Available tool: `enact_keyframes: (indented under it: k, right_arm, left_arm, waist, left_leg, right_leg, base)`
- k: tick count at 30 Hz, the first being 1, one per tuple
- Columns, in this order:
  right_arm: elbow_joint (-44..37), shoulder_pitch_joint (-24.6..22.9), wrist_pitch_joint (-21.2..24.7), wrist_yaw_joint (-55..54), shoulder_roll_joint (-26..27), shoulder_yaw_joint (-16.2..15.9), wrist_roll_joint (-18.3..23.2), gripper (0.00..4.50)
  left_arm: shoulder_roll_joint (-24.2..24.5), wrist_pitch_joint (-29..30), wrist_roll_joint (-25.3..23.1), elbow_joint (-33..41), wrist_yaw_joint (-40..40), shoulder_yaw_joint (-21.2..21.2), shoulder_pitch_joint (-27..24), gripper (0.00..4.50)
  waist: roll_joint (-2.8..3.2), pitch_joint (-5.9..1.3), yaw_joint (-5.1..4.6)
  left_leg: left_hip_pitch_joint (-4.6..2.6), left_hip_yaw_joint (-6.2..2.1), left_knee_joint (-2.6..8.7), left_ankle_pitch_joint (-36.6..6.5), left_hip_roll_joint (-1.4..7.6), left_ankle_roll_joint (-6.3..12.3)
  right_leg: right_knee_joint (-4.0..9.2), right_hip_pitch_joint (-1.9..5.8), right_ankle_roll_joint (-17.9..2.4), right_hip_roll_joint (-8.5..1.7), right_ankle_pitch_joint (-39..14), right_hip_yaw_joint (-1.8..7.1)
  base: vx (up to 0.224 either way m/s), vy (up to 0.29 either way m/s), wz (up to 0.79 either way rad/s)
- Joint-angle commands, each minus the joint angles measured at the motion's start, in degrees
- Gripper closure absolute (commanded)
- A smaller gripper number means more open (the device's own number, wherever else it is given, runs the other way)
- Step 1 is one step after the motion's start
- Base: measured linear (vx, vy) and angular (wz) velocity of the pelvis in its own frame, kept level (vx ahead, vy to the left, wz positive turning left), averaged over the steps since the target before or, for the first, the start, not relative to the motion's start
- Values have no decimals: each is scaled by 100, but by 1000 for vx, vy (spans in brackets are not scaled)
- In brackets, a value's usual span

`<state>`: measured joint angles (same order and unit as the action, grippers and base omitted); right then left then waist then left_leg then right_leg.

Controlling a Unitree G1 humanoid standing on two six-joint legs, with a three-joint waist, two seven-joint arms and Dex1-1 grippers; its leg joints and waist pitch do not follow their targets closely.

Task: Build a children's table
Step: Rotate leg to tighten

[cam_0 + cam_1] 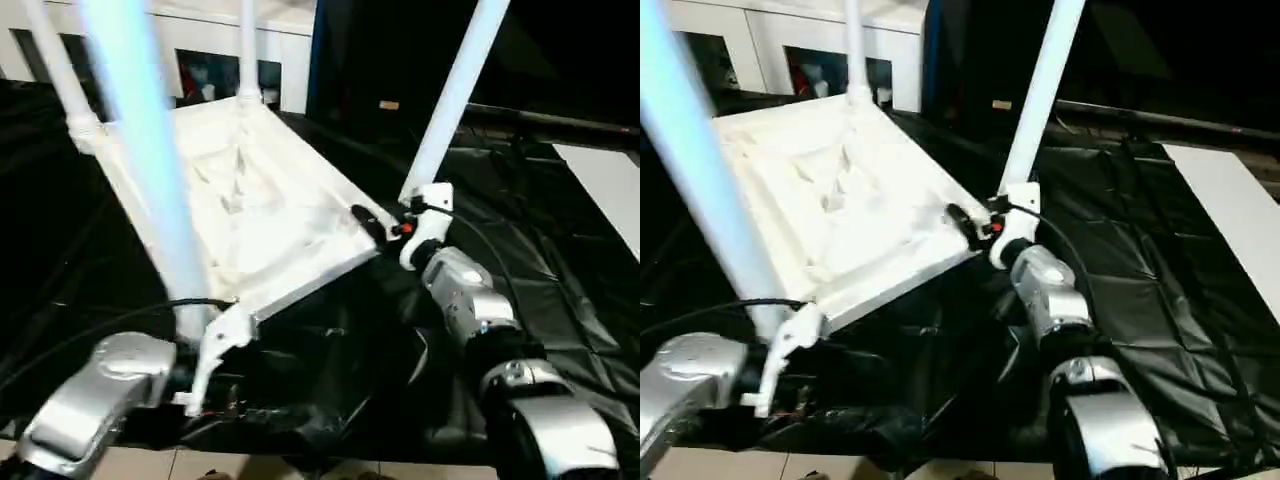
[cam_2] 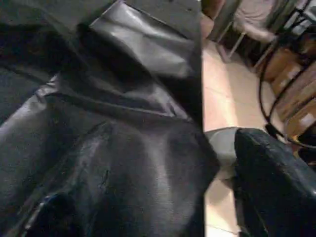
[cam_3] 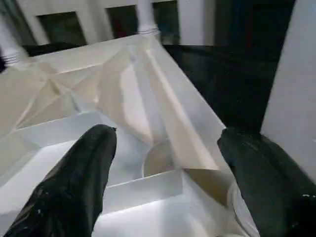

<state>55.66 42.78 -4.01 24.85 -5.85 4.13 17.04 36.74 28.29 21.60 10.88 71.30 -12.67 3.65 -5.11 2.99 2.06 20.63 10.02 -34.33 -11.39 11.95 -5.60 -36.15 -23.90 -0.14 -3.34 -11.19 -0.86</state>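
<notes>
Table top is lying ribbed side up on the black sheet, legs standing in its corner sockets. Right gripper is hovering with fingers apart over its near corner, one leg just beside it. Left gripper is sitting off the near edge over the sheet (fingers apart, empty).

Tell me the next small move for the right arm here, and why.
Probably close the jaws of the right gripper on the rim of the table top beside the right-hand leg: they stand open at that corner, and four legs already stand up from the top, so gripping to turn it over seems next.
</notes>
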Motion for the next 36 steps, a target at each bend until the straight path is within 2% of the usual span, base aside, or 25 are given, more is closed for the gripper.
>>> enact_keyframes:
  k: [1,4,6,12,14,16,17,20,25,26,28,29,31,34,35,36]
  right_arm:
    - [222,86,-138,-251,-210,240,-62,74]
    - [618,298,-340,-465,-234,393,-88,74]
    - [777,395,-404,-527,-245,438,-95,74]
    - [1059,570,-561,-537,-265,419,-158,74]
    - [1089,611,-599,-411,-250,420,-142,74]
    - [948,584,-577,226,-176,360,-117,74]
    - [778,471,-574,593,-159,224,-195,74]
    - [513,253,-603,1017,-168,-24,-317,74]
    - [-5,-222,-572,1638,-265,-344,-397,74]
    - [-62,-288,-576,1693,-286,-373,-405,74]
    - [-312,-507,-526,1834,-362,-369,-375,74]
    - [-428,-607,-499,1873,-407,-322,-384,74]
    - [-550,-703,-472,1863,-462,-295,-383,74]
    - [-751,-857,-382,1825,-533,-236,-355,74]
    - [-768,-877,-384,1804,-544,-235,-368,74]
    - [-777,-893,-391,1790,-558,-231,-373,74]
  left_arm:
    - [70,-49,93,154,121,106,-54,6]
    - [196,-99,206,228,282,119,-104,6]
    - [259,-161,211,251,363,122,-135,6]
    - [304,-421,282,237,504,188,-219,6]
    - [240,-552,326,191,442,298,-234,6]
    - [131,-809,367,11,290,593,-192,6]
    - [133,-915,406,-111,249,802,-176,6]
    - [193,-1088,445,-291,234,1057,-164,6]
    - [330,-1261,509,-520,274,1340,-159,6]
    - [333,-1284,530,-540,278,1366,-162,6]
    - [333,-1482,449,-635,213,1447,-173,6]
    - [335,-1472,458,-663,251,1468,-192,6]
    - [208,-1782,391,-695,212,1497,-171,6]
    - [-120,-1700,676,-536,76,1489,-99,6]
    - [-206,-1465,887,-450,51,1487,-57,6]
    - [-403,-1335,1091,-399,-94,1531,48,6]
  waist:
    - [104,-340,-29]
    - [114,-343,-11]
    - [110,-348,-8]
    - [110,-354,-13]
    - [89,-352,-23]
    - [88,-359,-29]
    - [77,-356,-45]
    - [83,-358,-50]
    - [88,-345,-48]
    - [117,-342,-37]
    - [103,-339,-22]
    - [147,-335,-10]
    - [131,-321,-19]
    - [121,-308,-18]
    - [114,-313,-20]
    - [136,-311,-20]
  left_leg:
    - [-56,74,405,-844,62,-63]
    - [-67,87,395,-780,62,-31]
    - [-48,79,396,-760,61,-33]
    - [-34,78,386,-763,59,-38]
    - [-28,81,383,-781,62,-18]
    - [-18,76,376,-767,65,43]
    - [-4,75,375,-766,62,79]
    - [-16,62,378,-719,77,150]
    - [-53,61,396,-833,87,132]
    - [-55,58,399,-847,85,123]
    - [-64,66,400,-909,90,118]
    - [-64,56,410,-931,90,96]
    - [-72,52,424,-1113,93,38]
    - [-79,48,431,-1356,94,-66]
    - [-71,45,432,-1370,92,-74]
    - [-87,48,435,-1419,96,-107]
  right_leg:
    - [329,257,-1123,-239,-560,168]
    - [315,249,-1168,-237,-411,171]
    - [301,270,-1172,-238,-366,165]
    - [289,285,-1170,-243,-365,165]
    - [295,291,-1174,-240,-362,166]
    - [292,306,-1215,-242,-281,167]
    - [296,311,-1237,-239,-284,165]
    - [295,312,-1249,-250,-295,164]
    - [312,282,-1304,-247,-459,162]
    - [318,289,-1303,-250,-468,164]
    - [331,282,-1294,-246,-499,167]
    - [331,288,-1288,-252,-526,169]
    - [367,274,-1249,-249,-775,162]
    - [405,260,-1171,-256,-1165,173]
    - [402,268,-1153,-258,-1204,174]
    - [403,245,-1164,-253,-1231,173]
  base:
    - [0,0,0]
    - [0,0,0]
    - [0,0,0]
    - [0,0,0]
    - [0,0,0]
    - [0,0,0]
    - [0,0,0]
    - [0,0,0]
    - [0,0,0]
    - [0,0,0]
    - [0,0,0]
    - [0,0,0]
    - [0,0,0]
    - [0,0,0]
    - [0,0,0]
    - [0,0,0]
